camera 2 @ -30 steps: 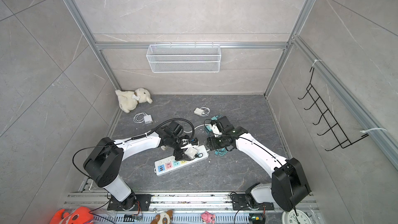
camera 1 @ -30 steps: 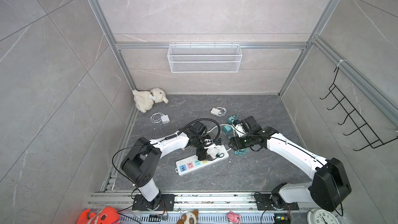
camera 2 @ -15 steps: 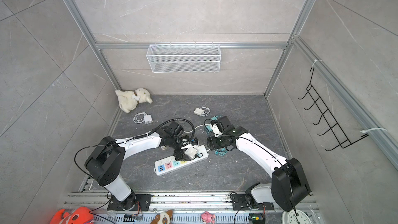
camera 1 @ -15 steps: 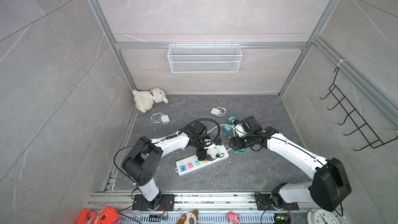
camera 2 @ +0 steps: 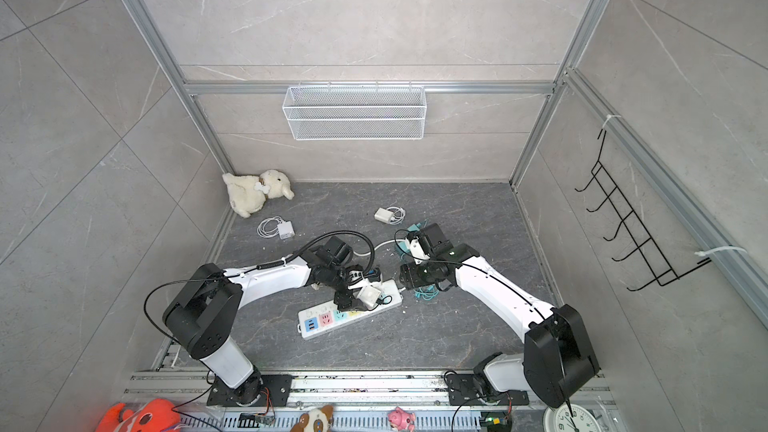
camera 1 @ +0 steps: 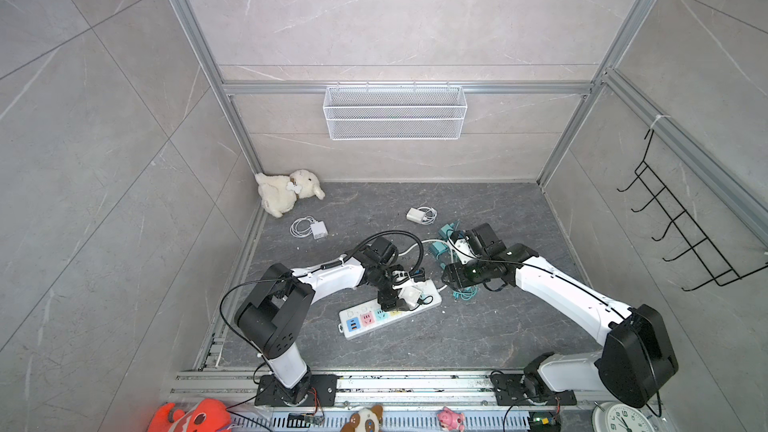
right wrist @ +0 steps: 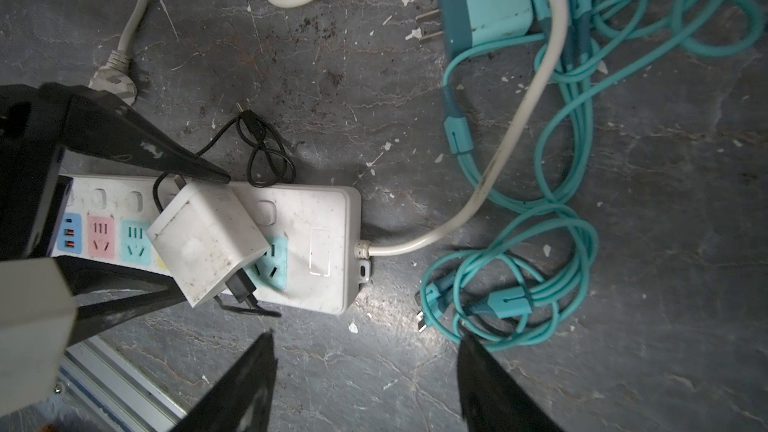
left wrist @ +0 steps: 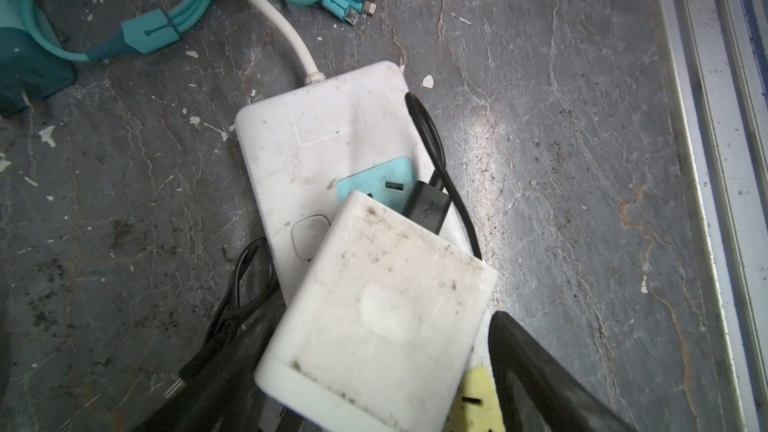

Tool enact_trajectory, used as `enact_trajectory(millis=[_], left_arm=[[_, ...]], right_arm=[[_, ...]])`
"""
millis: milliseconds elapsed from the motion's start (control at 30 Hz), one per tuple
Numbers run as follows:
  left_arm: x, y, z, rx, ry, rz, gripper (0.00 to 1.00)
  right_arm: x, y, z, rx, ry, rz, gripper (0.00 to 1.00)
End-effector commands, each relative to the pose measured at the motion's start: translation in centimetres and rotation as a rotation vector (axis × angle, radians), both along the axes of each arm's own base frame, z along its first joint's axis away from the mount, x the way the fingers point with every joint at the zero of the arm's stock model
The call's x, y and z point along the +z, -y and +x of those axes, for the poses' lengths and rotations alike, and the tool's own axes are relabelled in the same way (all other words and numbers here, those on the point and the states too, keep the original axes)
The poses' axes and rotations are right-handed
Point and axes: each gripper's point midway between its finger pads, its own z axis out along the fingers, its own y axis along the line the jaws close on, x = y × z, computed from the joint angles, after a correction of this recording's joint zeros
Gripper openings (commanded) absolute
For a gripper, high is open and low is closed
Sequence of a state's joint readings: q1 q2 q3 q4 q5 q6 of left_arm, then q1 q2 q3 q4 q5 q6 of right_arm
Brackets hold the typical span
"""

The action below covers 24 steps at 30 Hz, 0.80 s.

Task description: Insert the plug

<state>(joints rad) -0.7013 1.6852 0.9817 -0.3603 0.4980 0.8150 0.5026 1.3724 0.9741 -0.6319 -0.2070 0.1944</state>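
The white cube plug (right wrist: 208, 243), with a black USB lead in its end, lies tilted across the yellow socket of the white power strip (right wrist: 316, 218); its prongs are hidden. In both top views the plug (camera 1: 409, 295) (camera 2: 368, 295) rests on the strip (camera 1: 365, 320) (camera 2: 324, 320). My left gripper (right wrist: 205, 231) (left wrist: 374, 326) (camera 1: 405, 290) straddles the plug (left wrist: 382, 317), open, with a sliver of yellow socket between one finger (left wrist: 540, 367) and the plug. My right gripper (right wrist: 365, 336) (camera 1: 446, 278) hangs open and empty over the floor by the strip's cord end.
A teal charger (right wrist: 486, 10) and its looped teal cables (right wrist: 540, 251) lie beside the strip's cord. The strip's own white plug (right wrist: 112, 81) lies loose on the floor. Two white chargers (camera 1: 318, 229) (camera 1: 415, 214) and a plush toy (camera 1: 286, 195) sit farther back.
My left gripper's fingers have drawn closer together around the plug. The right arm and the power strip have not visibly moved.
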Motion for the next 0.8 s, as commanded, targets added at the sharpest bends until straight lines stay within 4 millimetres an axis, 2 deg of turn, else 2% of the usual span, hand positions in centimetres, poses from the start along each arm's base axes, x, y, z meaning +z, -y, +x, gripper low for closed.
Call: enact_trajectory(millis=[0,233,400,767], left_arm=[[1.4,0.2,0.2,0.019,0.03,-0.035,0.8],[2.0,0.6,-0.1,0.036,0.06,-0.056,0.72],[2.0,0.8,-0.3,0.042,0.047,-0.056,0.7],[1.1,1.0,-0.4,0.046,0.02,-0.033,0.68]], right_arm=[[0.5,0.0,0.2,-0.002,0.015,0.012,0.7],[-0.2,0.2,0.4,-0.042,-0.02,0.013,0.7],[-0.2,-0.2,0.3,-0.062,-0.05,0.049,0.7],[1.3,-0.2,-0.3,-0.073,-0.04,0.095,0.7]])
